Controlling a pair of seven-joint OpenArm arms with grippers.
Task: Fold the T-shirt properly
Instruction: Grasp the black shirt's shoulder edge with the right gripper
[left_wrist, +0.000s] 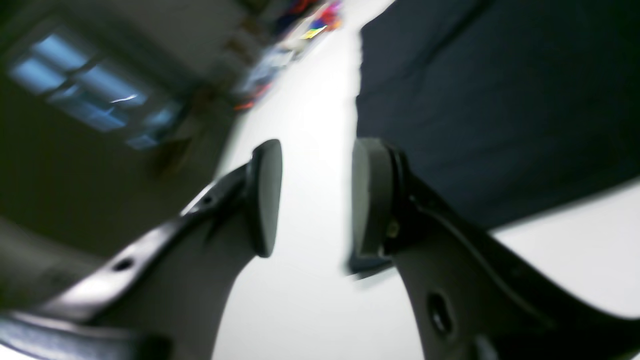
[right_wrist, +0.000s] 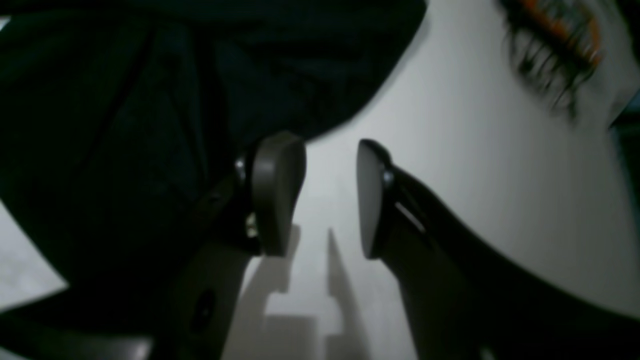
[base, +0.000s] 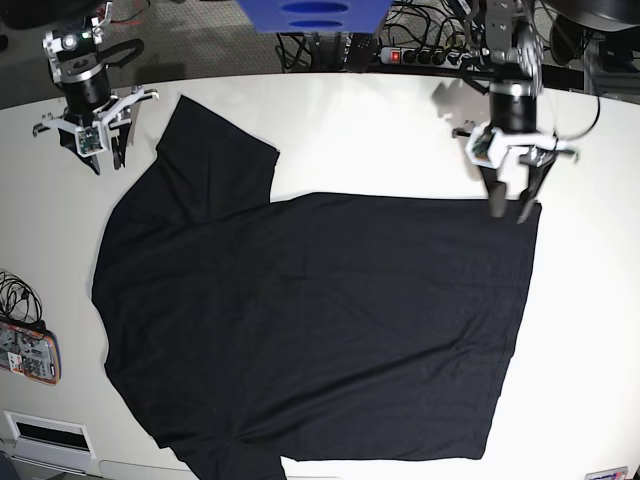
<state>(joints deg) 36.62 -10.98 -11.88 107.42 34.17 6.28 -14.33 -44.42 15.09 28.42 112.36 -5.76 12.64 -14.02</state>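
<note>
The black T-shirt (base: 320, 320) lies spread flat on the white table (base: 380, 130), one sleeve (base: 215, 150) reaching toward the far left. My left gripper (base: 508, 212) hangs open over the shirt's far right corner. In the left wrist view the left gripper (left_wrist: 315, 170) shows only bare table between its pads, with the T-shirt (left_wrist: 490, 100) beside the right finger. My right gripper (base: 108, 163) stands open at the far left, just off the sleeve. The right wrist view shows the right gripper (right_wrist: 325, 150) holding nothing, the T-shirt (right_wrist: 150, 100) to its left.
A power strip (base: 400, 55) and cables run along the table's back edge, under a blue object (base: 310, 15). A small device with wires (base: 25, 350) lies at the left edge, and a white box (base: 45, 435) sits at the near left corner.
</note>
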